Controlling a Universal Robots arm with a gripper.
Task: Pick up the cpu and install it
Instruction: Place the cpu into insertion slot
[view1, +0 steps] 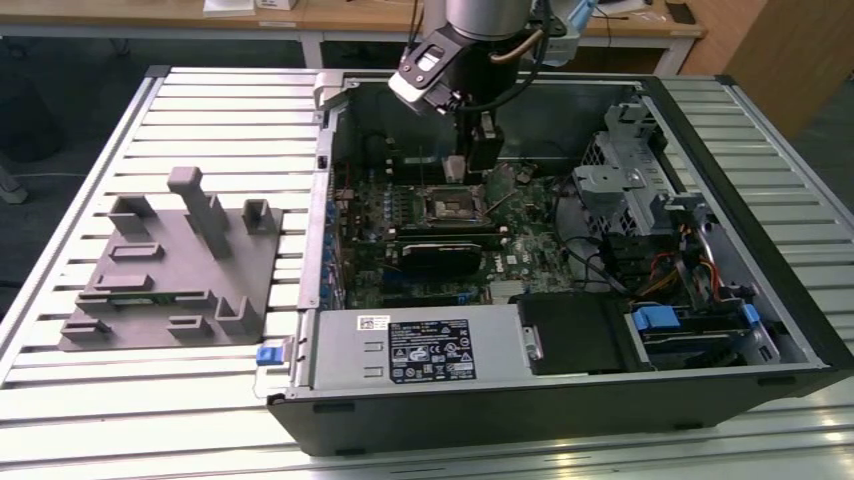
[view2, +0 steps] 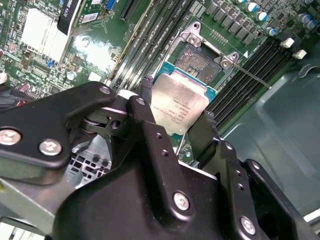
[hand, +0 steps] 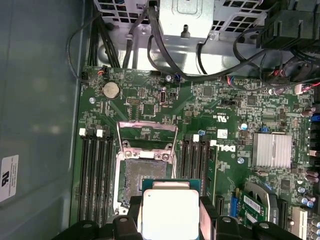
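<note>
In the exterior view I noted the gripper in the upper middle of the frame, inside the open computer case and just above the motherboard socket, with the grey fixture block well apart at the exterior view's left. In the second wrist view I found its black fingers clamped on opposite edges of the cpu, which was not seated in the uncovered socket. In the first wrist view the cpu, silver top toward the camera, sat between the fingers just beside the socket, whose metal frame stood swung open.
</note>
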